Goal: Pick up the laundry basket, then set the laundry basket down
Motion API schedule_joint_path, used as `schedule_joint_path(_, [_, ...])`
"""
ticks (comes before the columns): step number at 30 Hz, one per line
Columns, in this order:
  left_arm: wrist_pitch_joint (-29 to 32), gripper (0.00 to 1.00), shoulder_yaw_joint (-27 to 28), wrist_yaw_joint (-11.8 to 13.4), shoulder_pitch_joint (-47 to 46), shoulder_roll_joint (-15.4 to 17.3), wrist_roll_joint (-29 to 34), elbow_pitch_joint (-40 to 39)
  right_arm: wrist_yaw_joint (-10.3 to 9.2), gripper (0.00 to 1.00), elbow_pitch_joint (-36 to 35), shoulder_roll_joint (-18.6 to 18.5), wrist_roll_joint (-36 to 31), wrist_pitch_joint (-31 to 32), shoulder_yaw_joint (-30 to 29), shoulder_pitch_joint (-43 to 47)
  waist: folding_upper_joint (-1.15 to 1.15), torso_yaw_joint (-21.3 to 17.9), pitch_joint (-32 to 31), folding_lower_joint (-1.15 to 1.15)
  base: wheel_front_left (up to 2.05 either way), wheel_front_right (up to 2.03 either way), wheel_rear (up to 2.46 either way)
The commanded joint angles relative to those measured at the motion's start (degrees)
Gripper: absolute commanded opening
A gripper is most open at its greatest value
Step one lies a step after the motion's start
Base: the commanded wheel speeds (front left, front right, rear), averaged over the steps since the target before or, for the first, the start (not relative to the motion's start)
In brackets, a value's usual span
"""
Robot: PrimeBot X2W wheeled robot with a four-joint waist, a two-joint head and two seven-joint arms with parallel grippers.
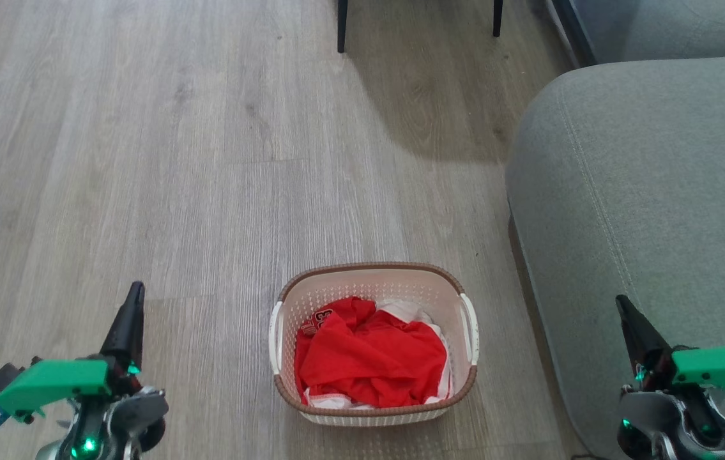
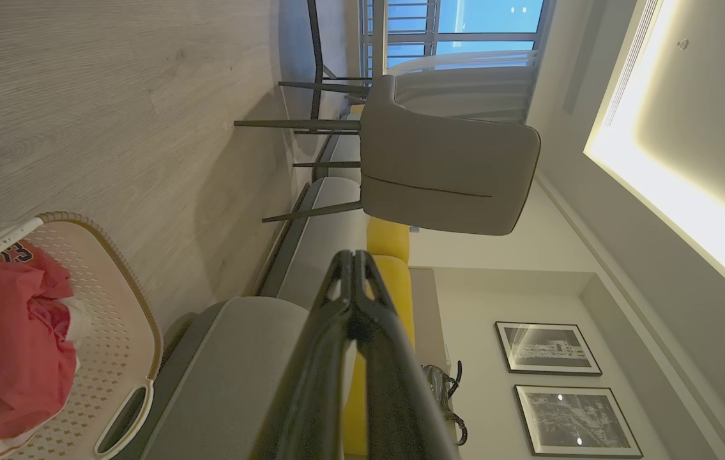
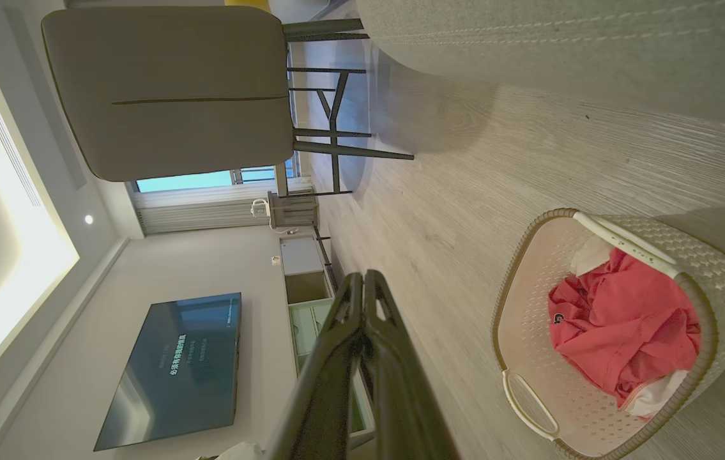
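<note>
— The pincers?
— Two: left pincer (image 1: 135,299) and right pincer (image 1: 625,312), fingers pressed together, empty.
— The laundry basket (image 1: 372,265)?
— One, on the floor (image 1: 145,160) between them, apart from both. Two handles (image 1: 274,338): I'd open up, take one each, lift level. One red garment (image 1: 372,358) inside; two chair legs (image 1: 341,25) beyond.

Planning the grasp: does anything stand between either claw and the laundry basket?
Nothing visible does. Bare floor separates the left claw from the laundry basket; the right claw is by the sofa edge, path also open.
</note>
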Motion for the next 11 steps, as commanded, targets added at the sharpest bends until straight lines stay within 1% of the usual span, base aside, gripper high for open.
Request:
schedule_joint_path(1, [0.47,0.00,1.87,-0.38,-2.88,0.22,0.24,-1.71,-0.08,0.00,-2.05,-0.59,-0.38,0.33,0.91,-2.79,0.00,0.00,0.00,0.00,0.00,0.00,0.00])
schedule_joint_path(11, [0.54,0.00,1.96,-0.38,-2.89,0.15,0.32,-1.71,-0.08,0.00,-2.04,-0.50,-0.48,0.43,0.79,-2.80,0.00,0.00,0.00,0.00,0.00,0.00,0.00])
